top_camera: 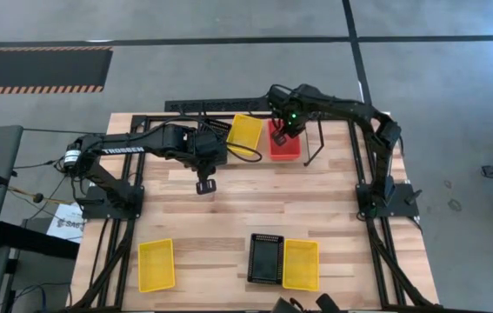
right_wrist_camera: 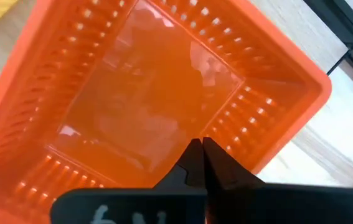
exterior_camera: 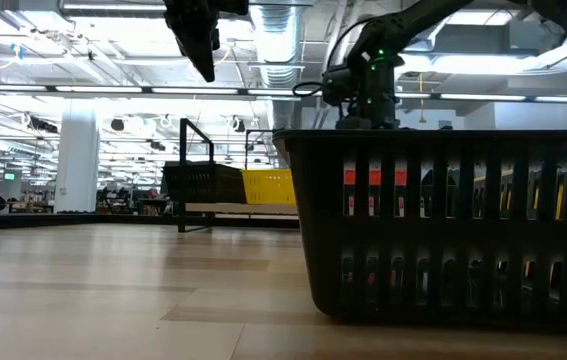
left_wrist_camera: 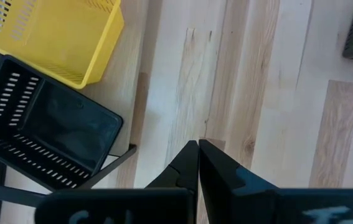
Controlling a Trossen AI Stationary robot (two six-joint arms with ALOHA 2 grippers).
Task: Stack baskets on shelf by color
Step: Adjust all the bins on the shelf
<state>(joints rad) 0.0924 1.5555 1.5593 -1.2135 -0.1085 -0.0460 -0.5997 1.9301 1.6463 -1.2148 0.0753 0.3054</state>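
High view: the wooden slatted table (top_camera: pixel 255 209) carries a red-orange plastic mesh basket (top_camera: pixel 286 149), a yellow mesh basket (top_camera: pixel 245 132) and a black mesh basket (top_camera: pixel 216 136) in a row at the far edge, on the low black rod shelf (top_camera: pixel 316 143). The right gripper (top_camera: pixel 280 136) hangs over the red-orange one; the left gripper (top_camera: pixel 205 185) hovers over bare wood. Near the front edge lie two more yellow baskets (top_camera: pixel 156 264) (top_camera: pixel 300 263) and a black one (top_camera: pixel 266 258).

Low view: that front black basket fills the foreground; shelf contents beyond are probably the same row.

Left wrist view: fingers pressed together, holding nothing.

Right wrist view: fingers likewise closed and empty, above the red-orange basket's floor.
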